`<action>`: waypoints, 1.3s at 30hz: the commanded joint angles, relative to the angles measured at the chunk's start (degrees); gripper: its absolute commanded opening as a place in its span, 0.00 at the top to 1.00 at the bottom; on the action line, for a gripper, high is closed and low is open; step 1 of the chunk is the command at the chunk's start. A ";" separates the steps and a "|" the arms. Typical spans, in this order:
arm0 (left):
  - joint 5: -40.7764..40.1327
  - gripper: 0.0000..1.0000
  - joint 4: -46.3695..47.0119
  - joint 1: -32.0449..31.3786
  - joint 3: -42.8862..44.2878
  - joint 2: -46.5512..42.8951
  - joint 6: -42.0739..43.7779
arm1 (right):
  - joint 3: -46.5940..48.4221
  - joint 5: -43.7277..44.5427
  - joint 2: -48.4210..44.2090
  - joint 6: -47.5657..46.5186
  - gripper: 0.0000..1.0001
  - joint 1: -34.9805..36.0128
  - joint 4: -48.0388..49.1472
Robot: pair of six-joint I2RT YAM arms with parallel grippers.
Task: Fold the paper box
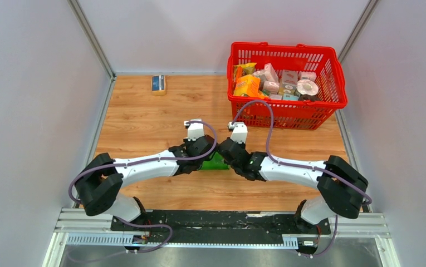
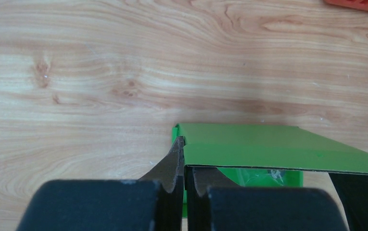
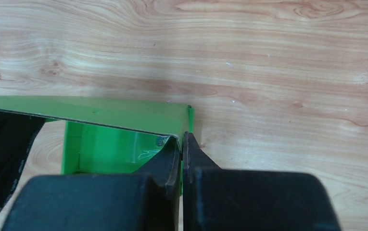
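Your left end effector (image 2: 184,155) and right end effector (image 3: 182,146) each pinched shut on top-panel corner of bright green thin-cardboard box blank (image 2: 263,144), which spans between them at wooden counter (image 2: 124,72). Light, flimsy, dents easily — grip edges beside creases, gently.

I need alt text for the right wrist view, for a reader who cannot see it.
The right tool is shut on a corner of a green box, which rests on a wooden table.
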 commanded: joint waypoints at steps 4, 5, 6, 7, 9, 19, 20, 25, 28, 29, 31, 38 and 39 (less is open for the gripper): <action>-3.50 1.00 7.15 -1.12 -9.43 -4.08 -1.12 | 1.89 7.97 0.75 7.83 0.98 2.33 -0.06; -3.41 1.00 7.50 -1.12 -10.31 -4.26 -0.95 | 2.50 7.54 0.66 8.53 0.98 2.60 -1.11; -3.24 1.00 7.85 -1.12 -10.75 -4.44 -0.95 | 2.94 7.36 0.40 9.50 0.98 2.60 -1.73; -3.15 1.00 8.47 -1.12 -11.19 -4.44 -0.95 | 3.20 7.45 0.48 10.38 0.98 3.03 -2.43; -2.80 1.00 10.31 -1.03 -12.51 -4.44 -0.51 | 3.03 8.24 0.66 11.18 0.98 3.39 -3.40; -5.25 1.00 12.34 -3.57 -15.15 -4.62 -0.51 | -4.79 10.35 -2.76 8.81 0.93 6.20 3.71; -5.87 1.00 11.47 -4.27 -14.89 -4.53 -0.68 | -5.49 10.00 -3.29 8.54 0.91 6.38 3.89; -8.15 1.00 9.79 -5.33 -14.54 -4.61 -1.82 | -5.76 8.24 -6.80 7.93 0.77 6.64 -0.58; -8.86 1.00 9.62 -5.86 -14.80 -4.97 -1.92 | -6.99 7.10 -12.95 7.66 0.62 6.73 -5.59; -8.95 1.00 9.53 -5.86 -14.80 -5.05 -2.00 | -7.34 5.96 -16.97 7.40 0.55 6.82 -8.21; -9.21 1.00 9.44 -6.21 -14.80 -5.06 -1.83 | -8.13 4.55 -20.77 6.34 0.48 6.56 -10.59; -10.88 1.00 6.72 -7.44 -12.96 -4.09 -2.44 | -5.50 -37.19 -24.66 18.54 0.07 -13.81 -13.95; -10.97 1.00 6.54 -7.53 -12.78 -3.91 -2.62 | -5.32 -40.07 -23.87 20.47 0.07 -15.66 -13.25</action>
